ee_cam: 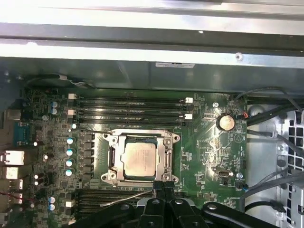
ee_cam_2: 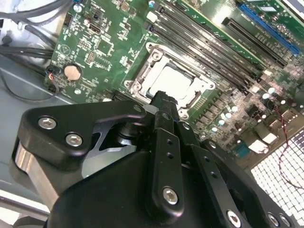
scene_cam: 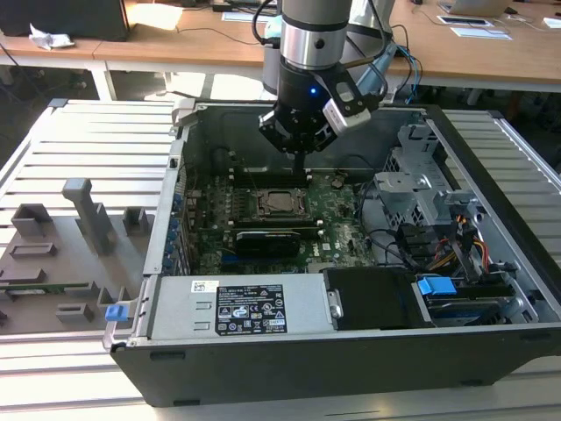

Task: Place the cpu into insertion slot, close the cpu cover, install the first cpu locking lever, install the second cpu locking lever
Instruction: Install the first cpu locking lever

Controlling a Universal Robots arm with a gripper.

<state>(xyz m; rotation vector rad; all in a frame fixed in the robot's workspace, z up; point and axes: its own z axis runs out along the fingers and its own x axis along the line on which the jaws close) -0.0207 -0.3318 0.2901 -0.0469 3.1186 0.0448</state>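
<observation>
The jaws are seen pressed close together, with nothing held between them, right at the edge of the insertion slot (ee_cam: 110, 137). The cpu (ee_cam: 140, 159) is laid flat inside the slot, and the cpu cover (ee_cam: 142, 138) is folded down over it. A thin silver lever (ee_cam: 129, 196) is seen just beside the slot, near the jaws. The cpu is judged light, stiff and easily hurt, so it is best held by its edges only. The green board (ee_cam: 209, 156) is spread around the slot.
</observation>
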